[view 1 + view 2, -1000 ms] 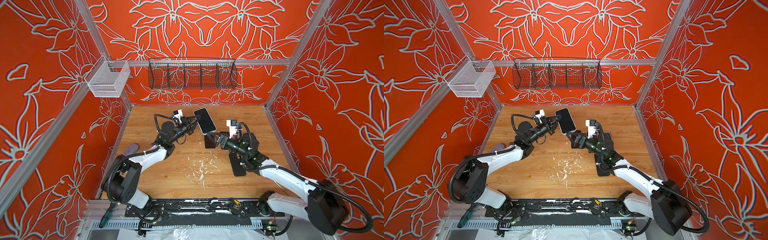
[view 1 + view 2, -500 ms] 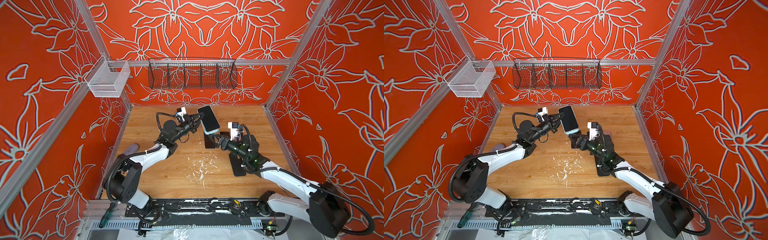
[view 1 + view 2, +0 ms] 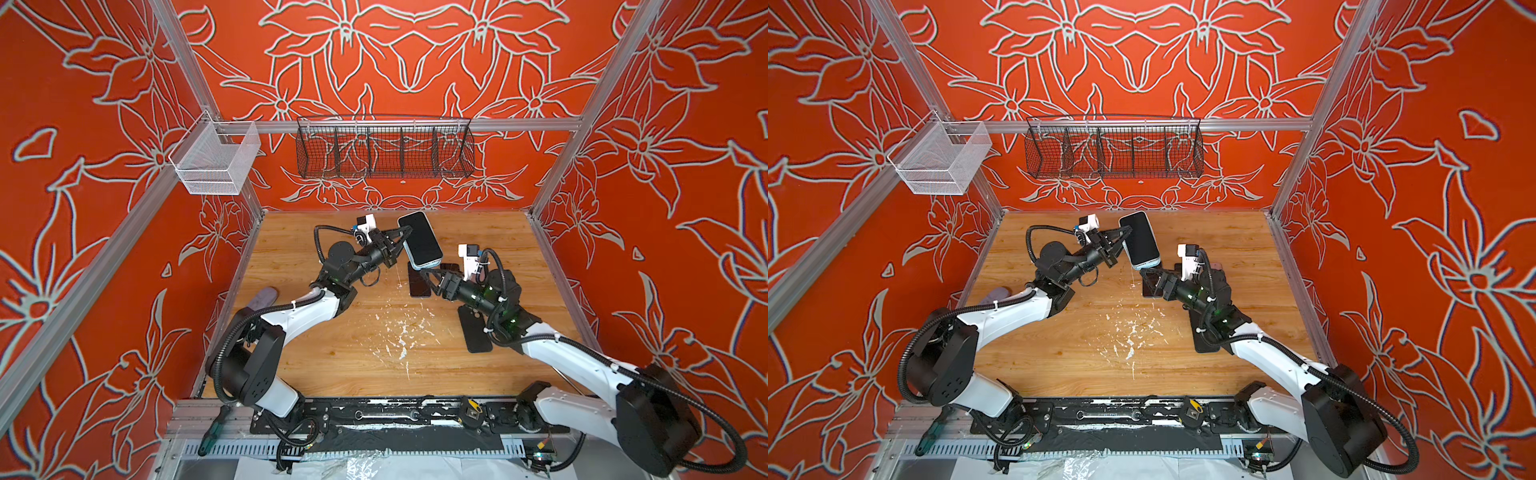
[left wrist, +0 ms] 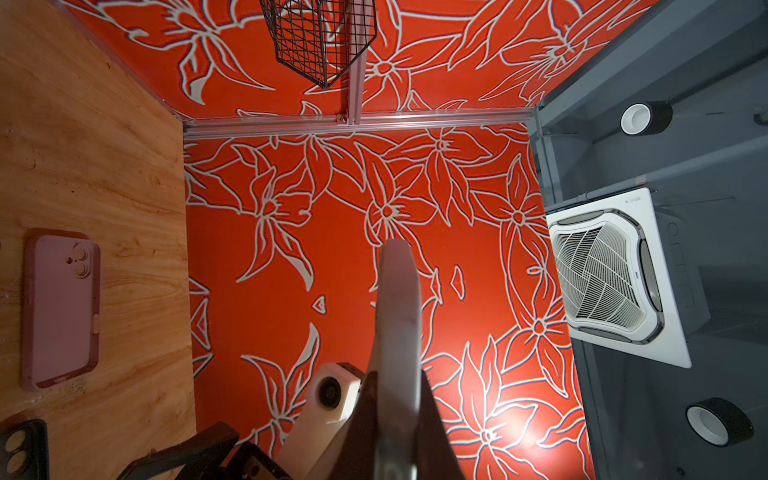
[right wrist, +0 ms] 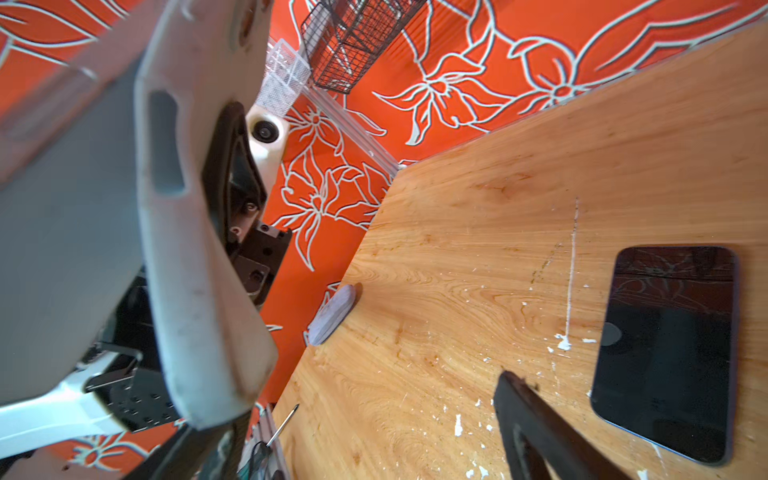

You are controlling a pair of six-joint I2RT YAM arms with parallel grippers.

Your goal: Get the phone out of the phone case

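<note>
In both top views the phone point(image 3: 420, 240) point(image 3: 1140, 241), in its pale blue case point(image 3: 430, 262), hangs off the wooden table point(image 3: 374, 357), just behind and above a second phone point(image 3: 417, 286) that lies flat, screen up. The held phone's screen faces up; its long axis runs from the back wall toward the robot, leaning a little to the right. The left claw point(image 3: 400, 241) is clamped on its left long edge, near the far end. The right claw point(image 3: 427, 275) sits over the second phone with its jaws spread wide, just under the held phone's near end; whether they touch cannot be told. A black case point(image 3: 473, 334) lies nearer the robot and to the right of the second phone, partly under the right arm. A lilac object point(image 3: 264, 297) rests well to its left, at the table's edge.

The left wrist view shows the phone point(image 4: 397, 307) edge-on, a narrow pale strip rising from between the dark fingers point(image 4: 438, 451). A pink case point(image 4: 62, 307) lies open side up on the table, and the corner of the black case point(image 4: 20, 449) shows near it.

In the right wrist view the cased phone point(image 5: 187, 257) fills one side and hides much of the left arm behind it. One finger point(image 5: 536, 424) of the right claw stands beside the second phone point(image 5: 665, 353). The lilac object point(image 5: 332, 316) lies well beyond it
</note>
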